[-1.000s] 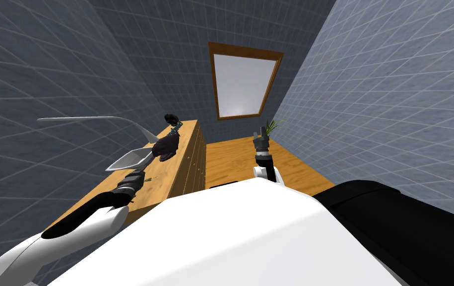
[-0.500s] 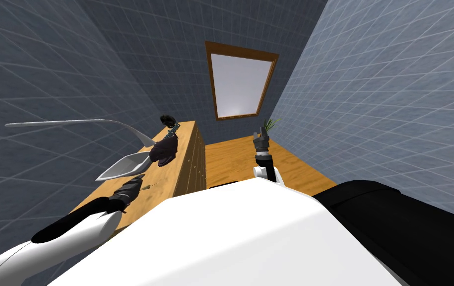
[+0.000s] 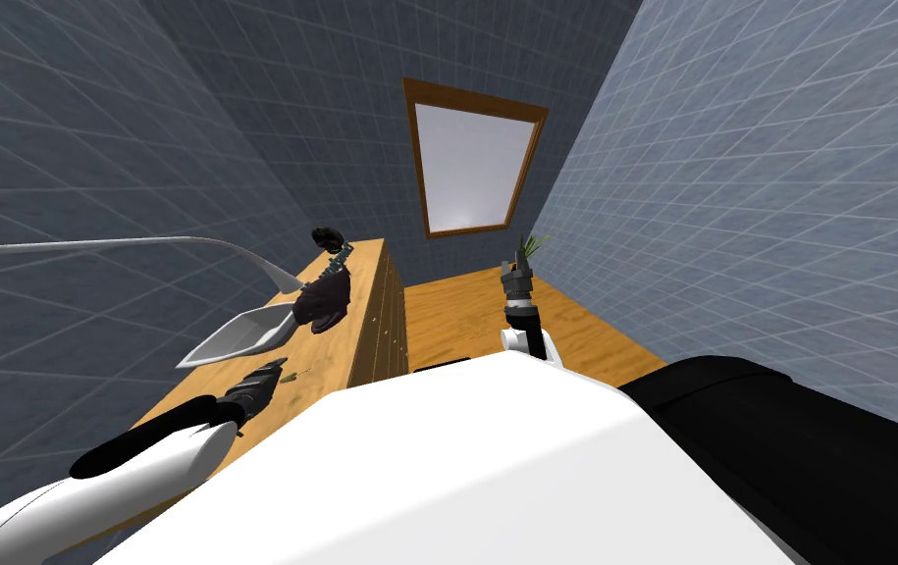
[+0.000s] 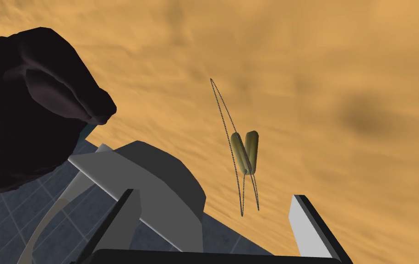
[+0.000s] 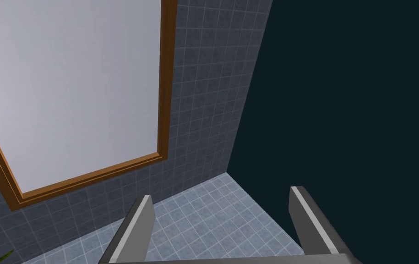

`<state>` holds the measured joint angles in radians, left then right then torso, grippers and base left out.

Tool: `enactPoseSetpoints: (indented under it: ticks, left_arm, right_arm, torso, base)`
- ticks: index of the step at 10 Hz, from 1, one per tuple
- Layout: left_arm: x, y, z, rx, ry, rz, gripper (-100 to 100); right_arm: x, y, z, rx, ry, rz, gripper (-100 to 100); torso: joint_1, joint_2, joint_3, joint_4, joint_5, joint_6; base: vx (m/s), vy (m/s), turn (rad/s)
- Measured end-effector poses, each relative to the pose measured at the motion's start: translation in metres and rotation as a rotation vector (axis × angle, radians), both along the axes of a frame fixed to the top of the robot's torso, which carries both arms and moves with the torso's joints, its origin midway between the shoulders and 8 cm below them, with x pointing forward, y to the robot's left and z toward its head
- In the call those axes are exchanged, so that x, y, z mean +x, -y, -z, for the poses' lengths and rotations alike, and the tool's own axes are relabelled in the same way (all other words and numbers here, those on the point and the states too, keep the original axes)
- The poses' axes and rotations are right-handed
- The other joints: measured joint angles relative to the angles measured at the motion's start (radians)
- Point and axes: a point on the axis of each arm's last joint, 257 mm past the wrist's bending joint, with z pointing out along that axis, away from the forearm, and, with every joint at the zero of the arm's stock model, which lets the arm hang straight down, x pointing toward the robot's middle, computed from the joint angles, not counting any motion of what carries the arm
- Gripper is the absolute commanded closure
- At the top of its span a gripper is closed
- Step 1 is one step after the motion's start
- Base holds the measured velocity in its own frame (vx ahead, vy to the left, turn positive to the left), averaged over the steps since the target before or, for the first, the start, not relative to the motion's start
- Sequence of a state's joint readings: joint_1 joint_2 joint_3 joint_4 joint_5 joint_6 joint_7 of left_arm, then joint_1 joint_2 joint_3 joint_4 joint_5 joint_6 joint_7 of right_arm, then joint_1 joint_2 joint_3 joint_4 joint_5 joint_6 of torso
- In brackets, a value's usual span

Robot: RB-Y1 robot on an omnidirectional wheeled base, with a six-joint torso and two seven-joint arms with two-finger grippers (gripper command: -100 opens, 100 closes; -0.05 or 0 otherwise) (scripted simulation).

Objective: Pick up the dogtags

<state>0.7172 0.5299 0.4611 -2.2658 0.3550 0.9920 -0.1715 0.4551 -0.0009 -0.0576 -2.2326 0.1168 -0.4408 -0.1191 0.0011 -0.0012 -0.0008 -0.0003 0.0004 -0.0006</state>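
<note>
Left gripper [image 4: 215,198], fingers spread wide, hovered over the dogtags [image 4: 245,151], which lay flat on the desk [image 4: 341,68], lower left in the head view. The descent needed both tags centred, seemingly just clear of the grey scoop [image 4: 158,169]. Farther off, the right gripper [image 5: 220,195] idled with fingers wide.

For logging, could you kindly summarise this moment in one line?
left end effector open; facing olive oval dogtags, wooden top; right end effector open

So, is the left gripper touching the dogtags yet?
Apart. In the left wrist view, bare wood separates the dogtags from both left gripper fingers.
</note>
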Motion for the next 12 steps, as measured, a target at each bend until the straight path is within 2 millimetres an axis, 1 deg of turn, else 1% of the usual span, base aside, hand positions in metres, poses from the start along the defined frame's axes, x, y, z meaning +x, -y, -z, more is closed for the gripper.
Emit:
enactPoseSetpoints:
  ticks: [1, 4, 5, 9, 10, 11, 12]
  left_arm:
    - [0.0, 0.0, 0.0, 0.0, 0.001, 0.0, -100]
    - [0.002, -0.007, 0.01, 0.0, 0.001, -0.009, -100]
    - [0.002, -0.007, 0.011, 0.0, 0.002, -0.009, 100]
    - [0.002, -0.006, 0.012, -0.008, 0.003, -0.013, 100]
    - [0.002, -0.006, 0.012, -0.008, 0.002, -0.013, 0]
    - [0.002, -0.006, 0.012, -0.008, 0.002, -0.011, 100]
    - [0.002, -0.004, 0.009, -0.003, 0.003, -0.007, 100]
  right_arm:
    - [0.0, 0.0, 0.0, 0.0, 0.0, 0.0, 0]
    - [0.0, 0.0, 0.0, 0.0, 0.0, 0.0, 0]
    - [0.0, 0.0, 0.0, 0.0, 0.0, 0.0, 0]
    - [0.0, 0.0, 0.0, 0.0, 0.0, 0.0, 0]
    - [0.0, 0.0, 0.0, 0.0, 0.0, 0.0, 0]
    - [0.0, 0.0, 0.0, 0.0, 0.0, 0.0, 0]
    - [0.0, 0.0, 0.0, 0.0, 0.0, 0.0, 0]
  torso:
    - [-0.001, 0.0, 0.0, 0.0, 0.0, 0.0]
    - [0.0, -0.001, 0.0, 0.0, 0.0, 0.0]
    - [-0.001, 0.0, 0.0, 0.0, 0.0, 0.0]
    - [-0.004, 0.001, 0.0, 0.0, -0.003, 0.001]
    - [-0.004, 0.001, 0.0, 0.0, -0.003, 0.0]
    - [-0.004, 0.001, 0.001, 0.0, -0.003, 0.0]
    - [-0.006, 0.002, 0.001, 0.0, -0.004, -0.001]
  base:
    - [0.01, 0.011, -0.033]
    - [0.016, 0.017, -0.027]
    - [0.0, 0.0, 0.0]
    - [0.0, 0.0, -0.001]
    - [0.0, 0.0, 0.0]
    - [-0.011, -0.017, 0.04]
    - [-0.021, -0.024, 0.063]
